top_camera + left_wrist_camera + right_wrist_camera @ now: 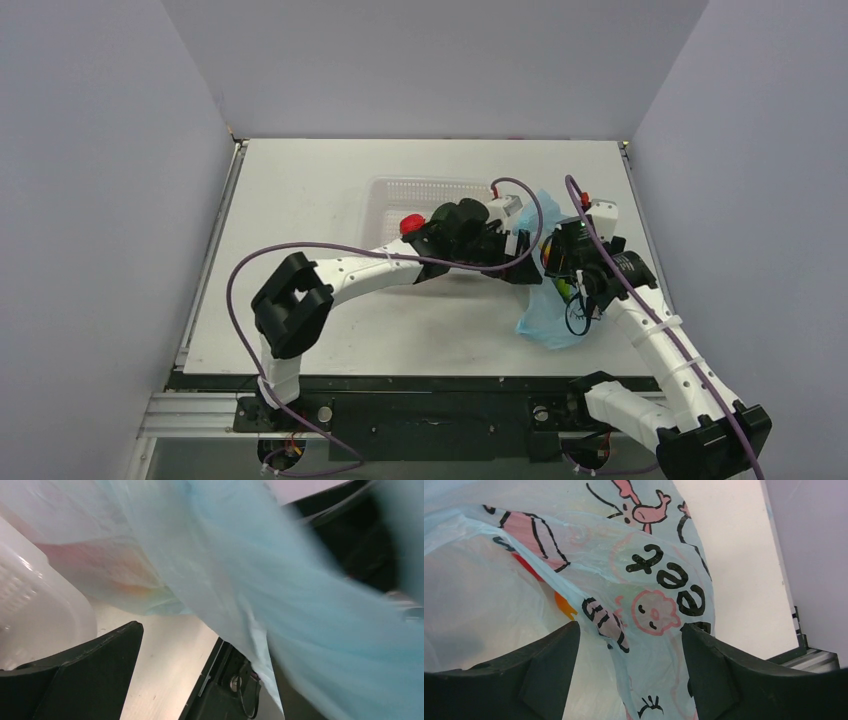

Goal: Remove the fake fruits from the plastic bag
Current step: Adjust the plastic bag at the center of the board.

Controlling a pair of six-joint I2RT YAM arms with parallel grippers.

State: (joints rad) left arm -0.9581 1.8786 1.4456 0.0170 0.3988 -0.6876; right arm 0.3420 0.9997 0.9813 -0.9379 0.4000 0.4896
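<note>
The light blue plastic bag (548,322) lies at the right of the table, crumpled between both grippers. My left gripper (522,262) reaches across to its left edge. In the left wrist view the bag (260,570) drapes over the right side of this gripper (207,632). Only the left finger (80,675) shows, set wide apart. My right gripper (563,282) is open at the bag's mouth. Its fingers straddle a printed fold of the bag (649,605) without closing on it. Red (525,563) and orange (564,605) fruit shapes show through the film. A small red fruit (410,223) lies in the basket.
A white perforated basket (400,195) stands just left of the bag, under the left forearm; its rim shows in the left wrist view (35,605). The table's right edge (640,230) and side wall are close to the bag. Purple cables loop above both arms.
</note>
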